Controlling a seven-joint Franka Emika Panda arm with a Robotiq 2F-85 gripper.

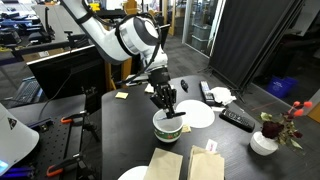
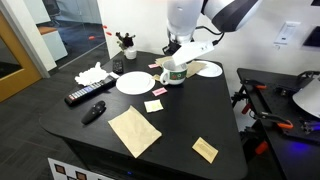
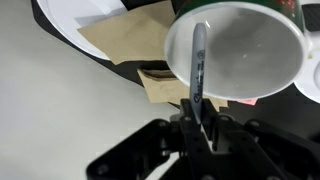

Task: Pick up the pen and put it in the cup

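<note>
While the black robot gripper [image 3: 197,112] hangs directly above the wide, squat white cup [image 3: 255,50] with a greenish band, clamped on the slim silver pen [image 3: 200,60], pen tip seemingly within the cup's mouth, tan paper napkin [image 3: 120,35] nearby.

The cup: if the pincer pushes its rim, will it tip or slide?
The cup looks wide and squat, so it probably resists tipping. It appears empty, likely light, so a nudge from the pincer, holding the pen, may slide it on the smooth dark table. Its wall looks rigid, probably stiff.
</note>
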